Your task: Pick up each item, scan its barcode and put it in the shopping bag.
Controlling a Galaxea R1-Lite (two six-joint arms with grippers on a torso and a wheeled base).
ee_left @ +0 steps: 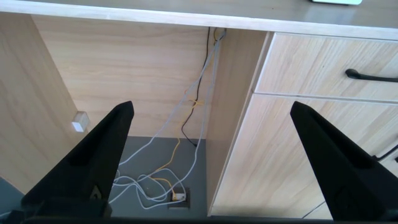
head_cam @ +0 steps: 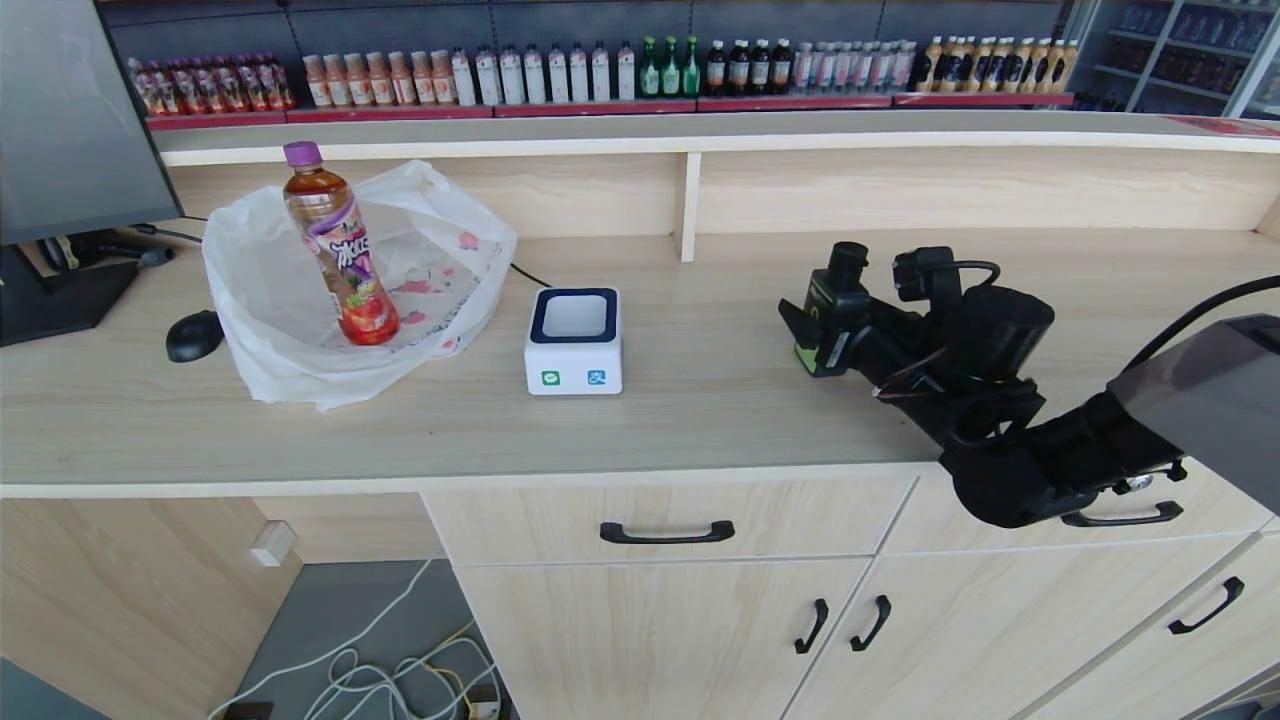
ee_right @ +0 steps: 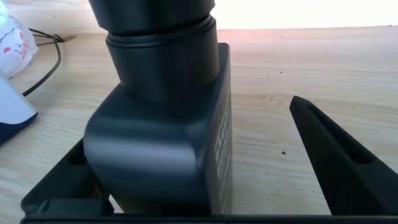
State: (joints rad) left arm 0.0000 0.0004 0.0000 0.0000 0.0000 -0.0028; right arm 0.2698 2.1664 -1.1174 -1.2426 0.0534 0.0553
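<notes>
Right hand [head_cam: 812,338] spreads around one dark, black-capped bottle [head_cam: 847,272], left hand [ee_left: 211,106] gapes, one purple-capped tea bottle [head_cam: 340,250] stands in one bag [head_cam: 445,225].

bottle [head_cam: 340,250]: purple cap, amber, red label | bag [head_cam: 260,330]: white, red prints | scanner [head_cam: 573,345]: white, navy rim

Bright, even indoor light on the pale wooden counter [head_cam: 700,400]; the white crumpled plastic bag [head_cam: 290,360] casts a soft shadow toward six o'clock; straight edges bow near the frame.

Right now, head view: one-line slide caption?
Right gripper around dark bottle; tea bottle stands in shopping bag beside scanner.
</notes>
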